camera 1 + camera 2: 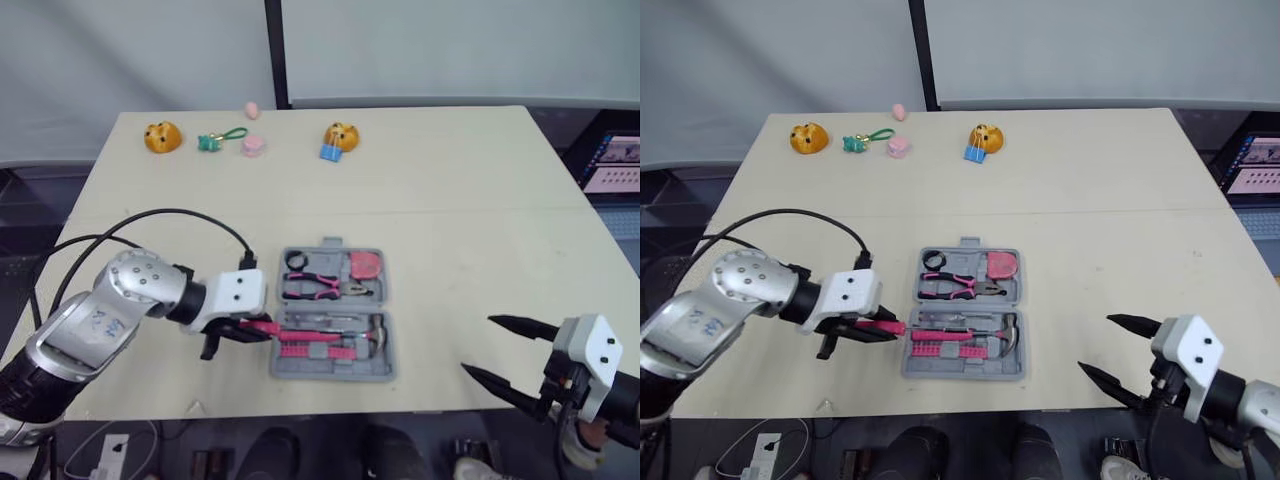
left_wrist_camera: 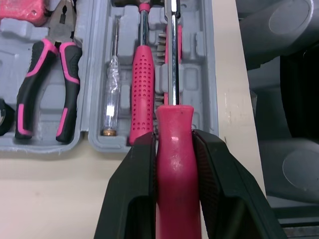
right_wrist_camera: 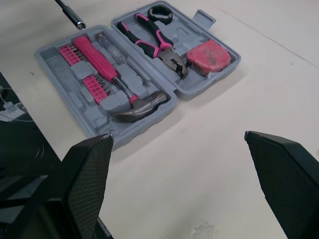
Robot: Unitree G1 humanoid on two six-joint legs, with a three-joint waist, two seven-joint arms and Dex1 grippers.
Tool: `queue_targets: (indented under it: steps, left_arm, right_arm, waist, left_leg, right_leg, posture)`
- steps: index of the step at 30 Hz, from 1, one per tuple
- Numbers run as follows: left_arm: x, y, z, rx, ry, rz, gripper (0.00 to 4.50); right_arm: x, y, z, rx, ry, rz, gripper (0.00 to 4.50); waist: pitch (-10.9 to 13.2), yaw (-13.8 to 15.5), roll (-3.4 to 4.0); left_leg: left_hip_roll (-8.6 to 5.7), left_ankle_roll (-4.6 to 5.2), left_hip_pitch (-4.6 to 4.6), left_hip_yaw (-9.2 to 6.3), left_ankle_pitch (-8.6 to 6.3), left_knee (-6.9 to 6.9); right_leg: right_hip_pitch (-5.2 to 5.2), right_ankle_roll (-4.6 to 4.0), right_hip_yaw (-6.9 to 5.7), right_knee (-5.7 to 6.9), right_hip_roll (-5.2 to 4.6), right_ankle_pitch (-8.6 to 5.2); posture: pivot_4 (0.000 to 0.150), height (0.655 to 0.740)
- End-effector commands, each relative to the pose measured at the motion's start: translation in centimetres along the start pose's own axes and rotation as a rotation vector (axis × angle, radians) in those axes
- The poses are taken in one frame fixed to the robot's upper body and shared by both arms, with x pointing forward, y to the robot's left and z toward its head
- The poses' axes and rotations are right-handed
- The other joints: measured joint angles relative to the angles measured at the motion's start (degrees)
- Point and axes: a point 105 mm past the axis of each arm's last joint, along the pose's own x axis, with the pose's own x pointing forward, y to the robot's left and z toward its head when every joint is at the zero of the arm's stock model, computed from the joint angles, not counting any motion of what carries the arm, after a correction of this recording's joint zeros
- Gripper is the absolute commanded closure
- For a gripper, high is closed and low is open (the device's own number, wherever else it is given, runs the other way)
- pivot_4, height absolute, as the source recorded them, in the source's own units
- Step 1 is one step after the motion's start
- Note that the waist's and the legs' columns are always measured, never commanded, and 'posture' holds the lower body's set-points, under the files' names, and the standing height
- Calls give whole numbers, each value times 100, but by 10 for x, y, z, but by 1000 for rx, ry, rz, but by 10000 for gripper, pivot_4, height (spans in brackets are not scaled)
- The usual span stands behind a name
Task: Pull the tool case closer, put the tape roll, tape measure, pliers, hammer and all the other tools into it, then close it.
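The tool case (image 1: pixel 330 374) lies open and flat on the table (image 1: pixel 450 200), near the middle of its near edge. Its far half holds the black tape roll (image 1: pixel 296 261) at the left, the pliers (image 1: pixel 318 287) in the middle and the pink tape measure (image 3: pixel 208 56) at the right. Its near half holds the hammer (image 3: pixel 137 110), with the head to the right, rows of pink bits (image 3: pixel 67 54) and a clear tester screwdriver (image 2: pixel 112 94). Just left of the case, the left gripper (image 2: pixel 173 135) is clamped on the pink handle of a screwdriver (image 2: pixel 174 174). The screwdriver's metal shaft reaches right over the near half, running just beside the hammer's handle; whether it touches the case cannot be told. The right gripper (image 1: pixel 477 344) is at the near right, well apart from the case, with its two black fingers spread wide and nothing between them. Along the far edge of the table sit an orange toy (image 1: pixel 161 136), a green keyring (image 1: pixel 215 140), two small pink pieces (image 1: pixel 253 146) and a second orange toy with a blue clip (image 1: pixel 340 138). A lit screen (image 1: pixel 615 165) stands beyond the table's right side.
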Motion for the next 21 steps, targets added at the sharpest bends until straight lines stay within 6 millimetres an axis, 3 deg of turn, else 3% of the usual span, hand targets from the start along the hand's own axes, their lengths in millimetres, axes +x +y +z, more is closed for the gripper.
queue_targets:
  steps: [1, 9, 21]
  left_arm:
    - [7, 2, 14, 60, 30, -20, 39121]
    - [34, 11, 45, 57, 43, -63, 39121]
    - [57, -4, 47, 11, 152, -157, 39121]
  right_arm:
    - [-3, 0, 7, -34, -20, -20, 0]
    - [-3, 1, 5, -26, -14, -25, 0]
    - [-3, 9, 2, -14, -1, -23, 0]
  waist:
    - [1, 8, -2]
    - [4, 22, -6]
    - [4, -33, -6]
  left_leg:
    - [-2, 1, 0, 1, 0, 0]
    - [-17, 7, -3, -3, 4, 3]
    - [-17, 7, -3, -8, 5, 5]
  right_leg:
    - [0, 1, 1, 0, 0, 0]
    - [1, 5, 4, 1, -1, 2]
    - [0, 5, 6, 5, -1, 2]
  posture:
    - [1500, 7121]
    - [1500, 7121]
    - [1500, 7121]
